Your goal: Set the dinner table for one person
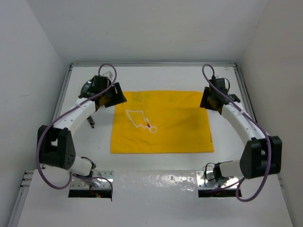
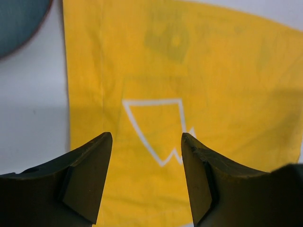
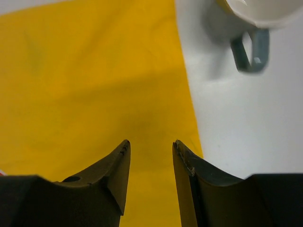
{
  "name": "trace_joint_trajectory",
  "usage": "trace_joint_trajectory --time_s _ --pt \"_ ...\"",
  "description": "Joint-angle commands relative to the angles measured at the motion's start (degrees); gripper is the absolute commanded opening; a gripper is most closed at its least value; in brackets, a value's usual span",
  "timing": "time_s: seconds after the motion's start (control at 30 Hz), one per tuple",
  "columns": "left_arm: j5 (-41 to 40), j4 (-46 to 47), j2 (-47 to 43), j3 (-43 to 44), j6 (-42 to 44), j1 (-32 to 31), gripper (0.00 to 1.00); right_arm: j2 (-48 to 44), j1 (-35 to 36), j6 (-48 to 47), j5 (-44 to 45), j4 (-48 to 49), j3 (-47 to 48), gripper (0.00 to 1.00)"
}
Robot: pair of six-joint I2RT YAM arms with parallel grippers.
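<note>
The dinner table point(image 1: 156, 76) is a white tabletop with metal rails, walled in white. A yellow cloth placemat point(image 1: 161, 123) with a white outline drawing lies flat at its centre. My left gripper point(image 1: 118, 97) hovers over the mat's far left corner, open and empty; in the left wrist view point(image 2: 147, 137) the mat point(image 2: 203, 71) fills the space between the fingers. My right gripper point(image 1: 208, 101) hovers over the mat's far right corner, open and empty; in the right wrist view point(image 3: 151, 143) it is above the mat's right edge point(image 3: 94, 71).
A dark blue-grey plate point(image 2: 19, 19) lies left of the mat, mostly hidden under the left arm in the top view point(image 1: 85, 88). A mug with a white inside and grey handle point(image 3: 255, 12) stands right of the mat. A small dark item point(image 1: 91, 122) lies left of the mat.
</note>
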Motion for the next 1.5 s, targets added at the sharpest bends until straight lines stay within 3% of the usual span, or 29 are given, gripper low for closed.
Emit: trace_joint_trajectory --time_s 0.0,0.37,0.7,1.03,1.47 --pt "-3.8 1.9 6.7 5.1 4.1 -0.6 0.58 6.8 -0.2 -5.1 -5.5 6.0 6.8 0.42" --pt "-7.1 9.5 20.0 11.2 6.4 -0.8 0.57 24.5 -0.2 -12.3 -10.6 11.3 17.4 0.49" --pt "-8.3 11.4 29.4 15.9 7.6 -0.7 0.57 36.7 -0.3 -14.8 -7.9 12.0 23.0 0.52" --pt "-8.4 11.1 32.2 14.8 5.9 0.9 0.56 44.0 -2.2 -18.3 -9.8 7.3 29.0 0.66" --pt "-7.6 11.0 33.3 14.8 6.3 2.8 0.56 48.2 -4.1 -20.9 -9.9 4.9 31.3 0.7"
